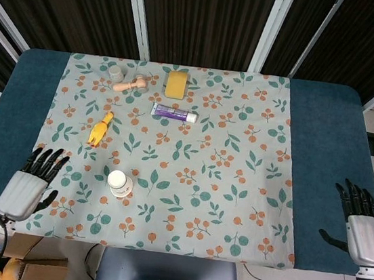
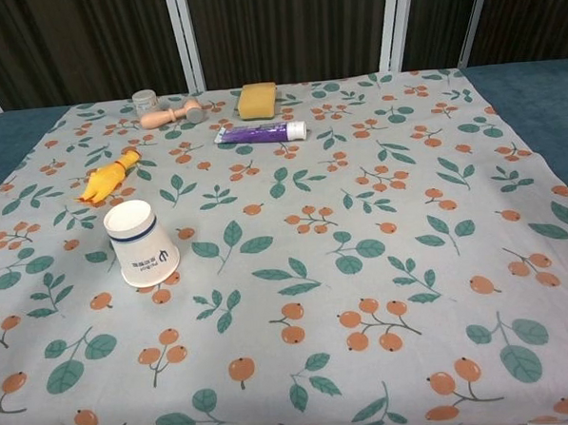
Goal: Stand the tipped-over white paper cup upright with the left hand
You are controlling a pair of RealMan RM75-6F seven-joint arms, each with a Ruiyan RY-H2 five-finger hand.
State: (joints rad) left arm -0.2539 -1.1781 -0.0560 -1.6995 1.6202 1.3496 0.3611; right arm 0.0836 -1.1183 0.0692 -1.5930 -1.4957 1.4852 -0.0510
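scene: a counter (image 1: 325, 129) with a dark teal top, most of it covered by a pale cloth (image 1: 236, 187) printed with green leaves and orange berries.
white paper cup (image 2: 141, 243): stands upside down on the cloth at the near left, its closed base facing up, its printed side showing; nothing touches it.
left hand (image 1: 30, 183): at the near left edge of the cloth, seen only in the head view; fingers spread wide and holding nothing; near the cup but clearly apart from it, to the cup's left.
right hand (image 1: 363, 226): at the near right corner over bare teal counter, fingers spread wide and holding nothing; well apart from the cup.
other things: at the far left, a small grey-green jar (image 1: 116, 72), a wooden stamp-like tool (image 1: 129, 84) and a yellow sponge (image 1: 176, 83); a purple and white tube (image 1: 174, 113) just nearer; a yellow rubber chicken toy (image 1: 99, 128) between the jar and the cup.
progress: barely begun, by my reading; the cup is not yet upright and not yet grasped.
left to do: the left hand must reach the cup, take hold of its side, turn it upright and let go.
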